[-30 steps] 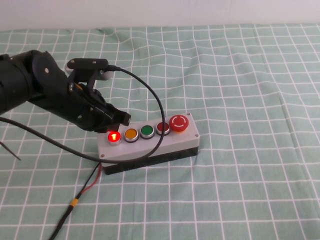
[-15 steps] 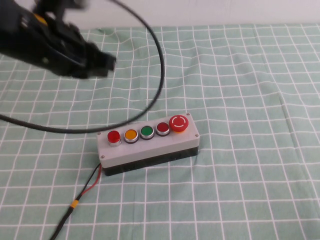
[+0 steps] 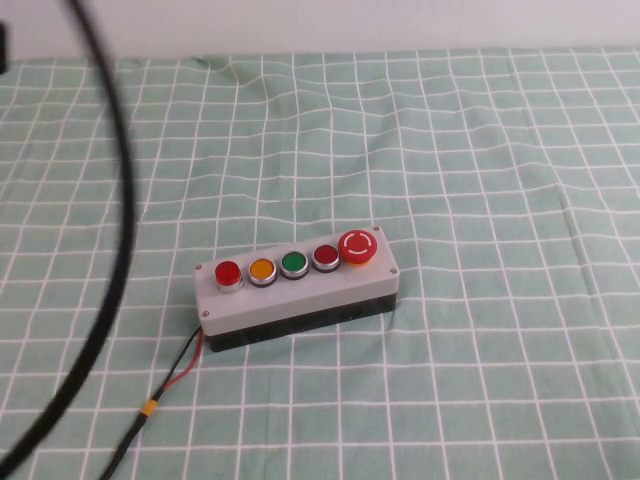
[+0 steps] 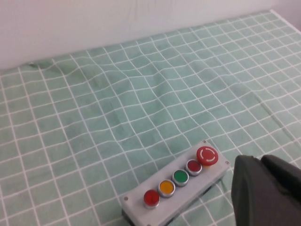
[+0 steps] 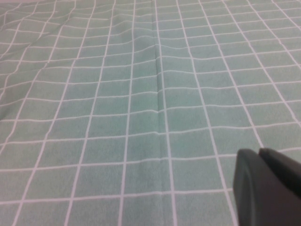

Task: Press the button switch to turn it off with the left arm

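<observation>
Far left of the high view: thick black cable [image 3: 118,250] sweeps down from the top edge in a long arc to the bottom-left corner; left arm itself is out of that view bar a dark sliver at the top-left corner; worktop [image 3: 480,150] is covered w/ a pale green cloth in a white grid.

Next along, a thin lead w/ red and black wires [image 3: 180,365] and a yellow band runs from the bottom edge up to the grey box [image 3: 300,295]; box sits near centre, angled slightly, left end nearer the camera.

Button row on the box lid, left to right: button switch [image 3: 228,273], bright red w/ silver rim, at the left end, not lit; yellow button [image 3: 261,269]; green button [image 3: 293,263]; darker red button [image 3: 326,257]; large red mushroom button [image 3: 359,246] at the right end.

Left gripper [image 4: 265,193] shows in the left wrist view as a dark blurred mass, raised well clear of the box and off beyond its button-switch end; jaws look pressed together there; nothing held.

Right gripper [image 5: 268,190] shows in the right wrist view, over bare cloth, well apart from the box; jaws appear together too; nothing between them.
</observation>
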You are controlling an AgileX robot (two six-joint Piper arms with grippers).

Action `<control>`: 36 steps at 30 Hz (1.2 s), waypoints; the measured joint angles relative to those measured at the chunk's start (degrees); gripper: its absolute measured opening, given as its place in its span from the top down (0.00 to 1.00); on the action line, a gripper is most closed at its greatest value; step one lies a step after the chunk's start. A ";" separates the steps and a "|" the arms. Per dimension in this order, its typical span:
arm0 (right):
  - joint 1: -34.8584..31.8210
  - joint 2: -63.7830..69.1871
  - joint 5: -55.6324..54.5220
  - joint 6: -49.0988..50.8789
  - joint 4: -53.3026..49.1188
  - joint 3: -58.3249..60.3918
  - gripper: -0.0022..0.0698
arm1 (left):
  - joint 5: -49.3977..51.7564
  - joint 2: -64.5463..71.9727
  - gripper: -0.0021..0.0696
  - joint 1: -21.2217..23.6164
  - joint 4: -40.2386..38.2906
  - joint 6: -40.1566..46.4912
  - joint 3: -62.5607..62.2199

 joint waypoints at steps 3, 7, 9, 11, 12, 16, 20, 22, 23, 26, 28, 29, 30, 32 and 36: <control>0.00 0.00 0.00 0.00 0.00 0.00 0.99 | 2.77 -5.75 0.97 0.00 2.67 -2.64 2.42; 0.00 0.00 0.00 0.00 0.00 0.00 0.99 | 5.21 -14.12 0.97 0.00 5.48 -5.27 7.65; 0.00 0.00 0.00 0.00 0.00 0.00 0.99 | 5.74 -18.31 0.97 0.00 5.92 -5.67 11.04; 0.00 0.00 0.00 0.00 0.00 0.00 0.99 | 6.18 -22.97 0.97 0.00 6.16 -5.79 14.18; 0.00 0.00 0.00 0.00 0.00 0.00 0.99 | 6.31 -25.24 0.97 0.00 6.15 -5.91 15.86; 0.00 0.00 0.00 0.00 0.00 0.00 0.99 | 6.66 -33.13 0.97 0.00 6.19 -6.14 21.07; 0.00 0.00 0.00 0.00 0.00 0.00 0.99 | 6.96 -38.50 0.97 0.00 5.42 -6.65 24.32; 0.00 0.00 0.00 0.00 0.00 0.00 0.99 | 7.58 -39.58 0.97 0.00 5.17 -7.35 25.10; 0.00 0.00 0.00 0.00 0.00 0.00 0.99 | 8.09 -39.70 0.97 0.00 5.08 -7.47 25.34; 0.00 0.00 0.00 0.00 0.00 0.00 0.99 | 9.86 -39.93 0.97 0.00 5.08 -7.86 25.69; 0.00 0.00 0.00 0.00 0.00 0.00 0.99 | 10.87 -39.93 0.97 0.00 5.18 -7.94 25.69; 0.00 0.00 0.00 0.00 0.00 0.00 0.99 | 11.18 -39.93 0.97 0.00 5.18 -7.94 25.69; 0.00 0.00 0.00 0.00 0.00 0.00 0.99 | 11.45 -39.93 0.97 0.00 5.18 -7.94 25.69; 0.00 0.00 0.00 0.00 0.00 0.00 0.99 | 11.68 -39.93 0.97 0.00 5.18 -8.07 25.69; 0.00 0.00 0.00 0.00 0.00 0.00 0.99 | 11.76 -39.93 0.97 0.00 5.61 -8.07 25.69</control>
